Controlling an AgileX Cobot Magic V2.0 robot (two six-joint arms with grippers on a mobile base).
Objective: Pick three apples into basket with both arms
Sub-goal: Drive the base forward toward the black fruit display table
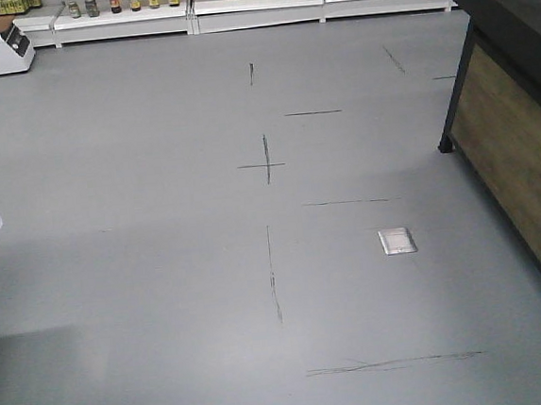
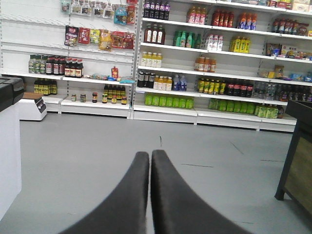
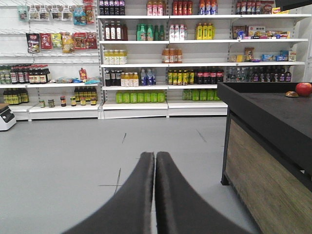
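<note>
Pointing level across the shop, the right claw [image 3: 155, 161] has its two dark fingers pressed together along their whole length, with nothing between them. The left claw [image 2: 150, 161] is closed and empty in the same way. Both hang over bare grey floor [image 1: 158, 222] and face the stocked shelves [image 3: 161, 63] on the far wall.

Outward from the right claw, the black-topped counter [image 3: 273, 112] rises just to its right, with its near corner and wood side panel filling that side of the view. One red apple [image 3: 303, 88] sits on the top, far back and at the very right edge of the frame. That puts it ahead of the fingertips, well to their right and higher. A small brown lump [image 3: 292, 94] lies just beside it on the left; what it is cannot be told. The apple is round, so no long axis dictates the wrist angle.

The left wrist view catches only a sliver of the counter at its right border and no fruit, so the right arm is judged the nearer one. No other apples show in any view, and neither does the basket.

The coming move looks like an approach rather than a grasp. The base or arm has to swing right and lift before the fingers can part. The counter's front edge and corner post are the hazards on that side. The floor ahead and to the left gives free room, marked only by thin scuff lines and a small metal plate [image 1: 397, 240].
</note>
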